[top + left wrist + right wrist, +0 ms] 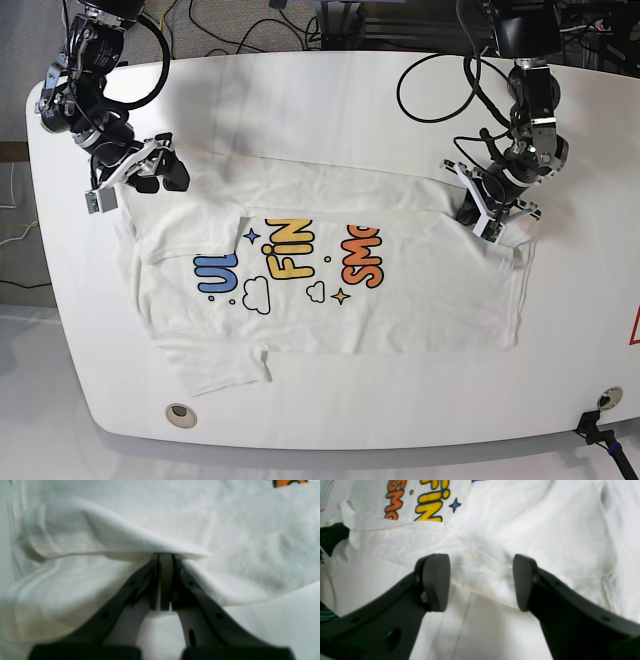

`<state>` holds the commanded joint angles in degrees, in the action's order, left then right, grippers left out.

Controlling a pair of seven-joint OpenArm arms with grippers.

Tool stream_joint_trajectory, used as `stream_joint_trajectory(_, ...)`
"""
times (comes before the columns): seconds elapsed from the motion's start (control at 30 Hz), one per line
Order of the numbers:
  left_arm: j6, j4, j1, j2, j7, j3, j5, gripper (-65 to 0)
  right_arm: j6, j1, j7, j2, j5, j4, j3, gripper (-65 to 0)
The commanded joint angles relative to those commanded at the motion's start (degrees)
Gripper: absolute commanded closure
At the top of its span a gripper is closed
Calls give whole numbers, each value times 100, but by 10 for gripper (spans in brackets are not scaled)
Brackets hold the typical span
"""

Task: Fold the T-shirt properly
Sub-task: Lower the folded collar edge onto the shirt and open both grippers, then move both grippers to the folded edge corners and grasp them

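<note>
We find the T-shirt (330,300) lying spread on the white bench (330,90), print side up, with blue, yellow and orange lettering across its middle; the far edge has been folded over toward the print, forming a doubled band that runs between the two hands; one short sleeve lies flat at the near corner on the right hand's side.

The left hand (165,557) is clenched on the T-shirt; in its wrist view the fingers (166,585) are pressed together with a fold of white cloth pinched at their tips, and the cloth rises into a ridge just beyond them; a scrap of orange print shows at the far right of that view; in the base view this hand (492,205) sits at the end of the folded band, touching the cloth.

The right hand (481,580) is released; its two dark pads (436,580) stand well apart, with the rumpled folded edge of the T-shirt lying between and just beyond them; we cannot tell whether the pads touch the cloth; the yellow and orange letters and a small blue star (455,505) lie farther out, to the left; in the base view this hand (160,170) is at the opposite end of the band.
</note>
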<state>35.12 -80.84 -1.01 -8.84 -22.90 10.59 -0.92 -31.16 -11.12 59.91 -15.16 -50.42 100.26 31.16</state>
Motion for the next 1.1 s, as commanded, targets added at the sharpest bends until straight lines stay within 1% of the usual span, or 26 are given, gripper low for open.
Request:
stream_joint_trajectory(0.1, 0, 53, 132, 70, 0, 18, 0, 0, 0, -9, 0, 0, 0, 0, 0, -382)
stream_joint_trajectory(0.37, -9, 44, 642, 35, 0, 53, 9, 0, 0, -9, 0, 0, 0, 0, 0, -382)
stream_joint_trajectory(0.53, -9, -141, 888, 35, 0, 519, 9, 0, 0, -9, 0, 9, 0, 0, 0, -382)
stream_joint_trajectory(0.63, -9, -589, 747, 26, 0, 589, 0, 0, 0, -9, 0, 9, -9, 0, 0, -382)
stream_joint_trajectory(0.7, -9, -870, 492, -114, 0, 721, 0, 0, 0, -9, 0, 9, -9, 0, 0, -382)
stream_joint_trajectory(0.77, -9, -1002, 290, -123, -9, 765, -9, 0, 0, -9, 0, 9, -9, 0, 0, -382)
stream_joint_trajectory(0.9, -9, -1020, -193, -132, -9, 765, -9, 0, -9, -9, 0, 9, -18, 0, 0, -382)
stream_joint_trajectory(1.1, -9, -782, -273, -79, -9, 730, 0, 0, -9, -9, 0, 18, -18, 0, -9, -382)
